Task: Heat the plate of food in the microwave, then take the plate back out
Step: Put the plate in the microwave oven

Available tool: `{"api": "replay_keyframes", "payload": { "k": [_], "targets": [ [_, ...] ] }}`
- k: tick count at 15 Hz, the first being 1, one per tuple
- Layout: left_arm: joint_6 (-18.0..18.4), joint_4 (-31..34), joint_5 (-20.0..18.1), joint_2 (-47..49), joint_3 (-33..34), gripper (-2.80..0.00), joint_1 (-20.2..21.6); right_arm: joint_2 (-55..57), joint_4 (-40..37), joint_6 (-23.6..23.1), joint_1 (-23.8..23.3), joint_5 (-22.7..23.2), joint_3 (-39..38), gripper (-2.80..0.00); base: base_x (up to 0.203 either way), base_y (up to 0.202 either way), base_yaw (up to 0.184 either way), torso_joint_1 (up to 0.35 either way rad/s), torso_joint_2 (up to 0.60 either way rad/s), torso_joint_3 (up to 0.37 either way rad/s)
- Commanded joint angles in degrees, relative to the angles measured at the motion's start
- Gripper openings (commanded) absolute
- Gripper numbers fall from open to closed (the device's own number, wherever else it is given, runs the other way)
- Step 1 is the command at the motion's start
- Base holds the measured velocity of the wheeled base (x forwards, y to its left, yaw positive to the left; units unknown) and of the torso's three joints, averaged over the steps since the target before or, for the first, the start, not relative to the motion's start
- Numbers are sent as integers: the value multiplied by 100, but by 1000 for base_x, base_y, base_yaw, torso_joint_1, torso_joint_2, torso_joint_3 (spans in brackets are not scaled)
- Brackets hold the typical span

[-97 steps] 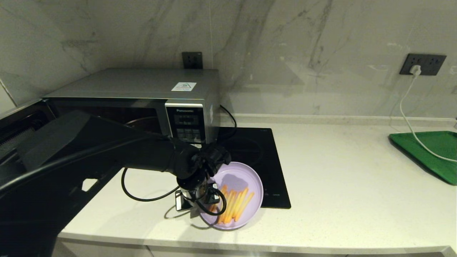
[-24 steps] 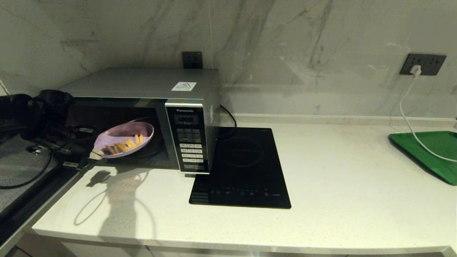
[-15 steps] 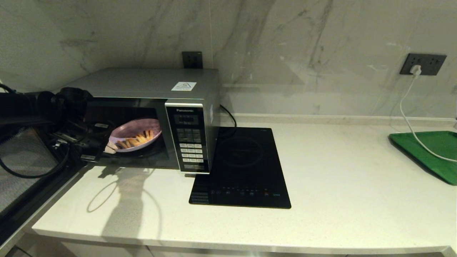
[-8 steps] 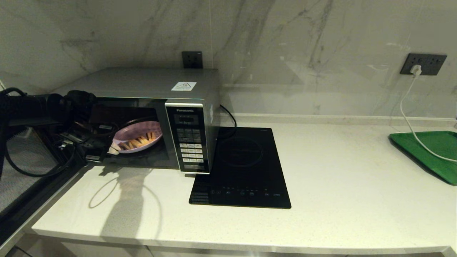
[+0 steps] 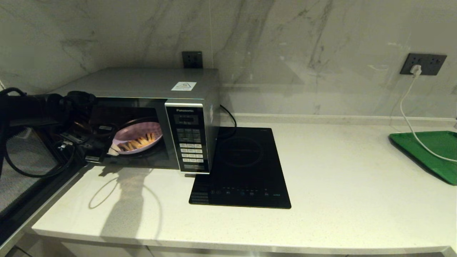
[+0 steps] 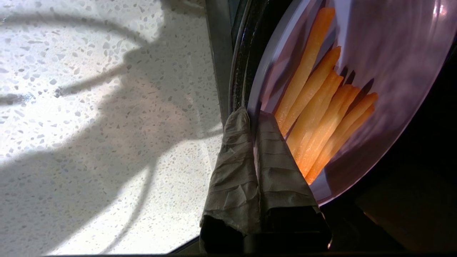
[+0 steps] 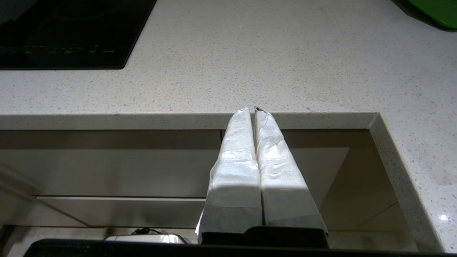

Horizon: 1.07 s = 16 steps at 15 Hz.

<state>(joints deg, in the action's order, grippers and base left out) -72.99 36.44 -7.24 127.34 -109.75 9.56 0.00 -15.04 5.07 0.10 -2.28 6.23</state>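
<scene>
Now L gripper [image 6: 252,117] pinches lilac plate of fries [image 6: 357,107] by its rim inside open Panasonic microwave [image 5: 150,107], probably on turntable; R gripper [image 7: 254,110] shut, empty.

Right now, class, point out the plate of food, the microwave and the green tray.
plate of food [image 5: 137,132], head view, bare lilac inside above the fries
microwave [image 5: 142,82], head view, silver top panel
green tray [image 5: 433,146], head view, flat green base beside the white cable

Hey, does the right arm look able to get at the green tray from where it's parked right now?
Probably yes. The right gripper hangs shut above counter height near the front edge, and the counter between it and the green tray is bare apart from a white cable lying over the tray.
</scene>
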Motion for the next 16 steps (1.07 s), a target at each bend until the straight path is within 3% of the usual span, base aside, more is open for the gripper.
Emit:
{"api": "replay_keyframes", "payload": {
  "k": [1, 7, 8, 16],
  "targets": [
    [-28, 39, 3, -104, -5, -280, 2, 0, -7, 3, -1, -4, 1, -280, 0, 0, 0, 0, 0, 0],
    [-16, 83, -5, -93, -23, -280, 2, 0, -7, 3, -1, -1, 1, -280, 0, 0, 0, 0, 0, 0],
    [-31, 78, -5, -45, -37, 0, 2, 0, -7, 4, -1, -2, 1, -280, 0, 0, 0, 0, 0, 0],
    [39, 65, -173, -348, -11, 0, 20, 0, -7, 3, -1, -1, 1, -280, 0, 0, 0, 0, 0, 0]
  ]
}}
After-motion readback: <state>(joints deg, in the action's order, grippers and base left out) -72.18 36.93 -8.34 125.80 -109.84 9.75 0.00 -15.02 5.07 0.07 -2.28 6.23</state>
